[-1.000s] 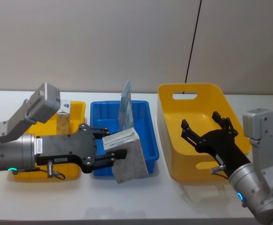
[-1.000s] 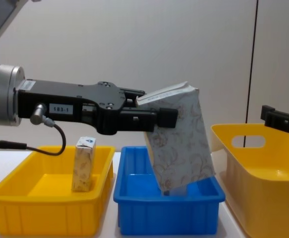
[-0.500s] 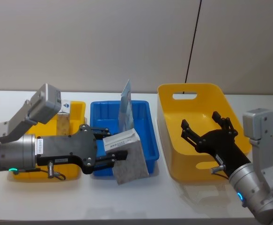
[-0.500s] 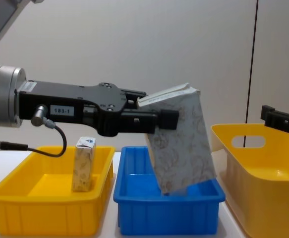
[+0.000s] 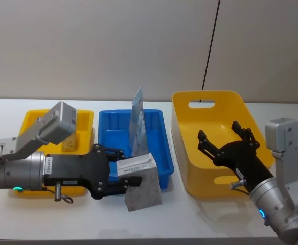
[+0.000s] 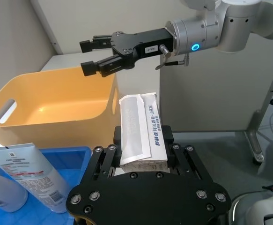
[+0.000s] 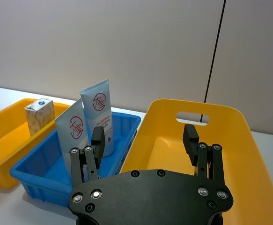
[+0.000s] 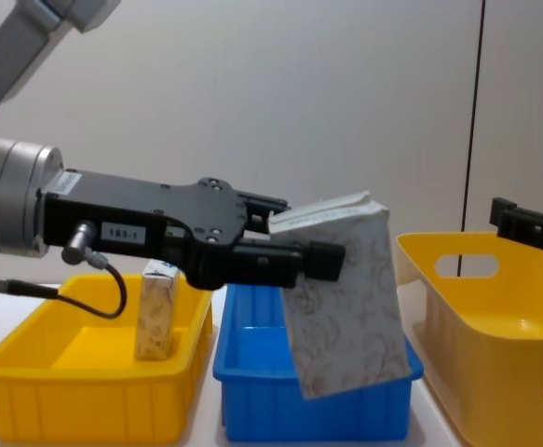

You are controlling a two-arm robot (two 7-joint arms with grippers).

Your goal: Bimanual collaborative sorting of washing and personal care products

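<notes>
My left gripper (image 5: 132,172) is shut on the white top of the large swirl-patterned pack (image 5: 143,190). The pack hangs tilted just in front of the blue bin's (image 5: 160,149) near wall, seen from the side as pack (image 8: 347,317) in gripper (image 8: 301,250), and from the wrist as pack top (image 6: 140,133). The small speckled pack (image 8: 157,312) stands upright in the low yellow bin (image 8: 66,396). Two light-blue tubes (image 7: 88,123) stand in the blue bin. My right gripper (image 5: 224,140) is open and empty over the big yellow basket (image 5: 210,98).
The three containers stand in a row on the white table: low yellow bin (image 5: 85,115) at left, blue bin in the middle, tall yellow basket (image 8: 495,289) at right. A strip of bare table (image 5: 189,217) runs along the front. A plain wall stands behind.
My left gripper has drawn back toward the table's front and sunk lower, carrying the large pack from over the blue bin to just in front of its near wall. The right arm has not moved.
</notes>
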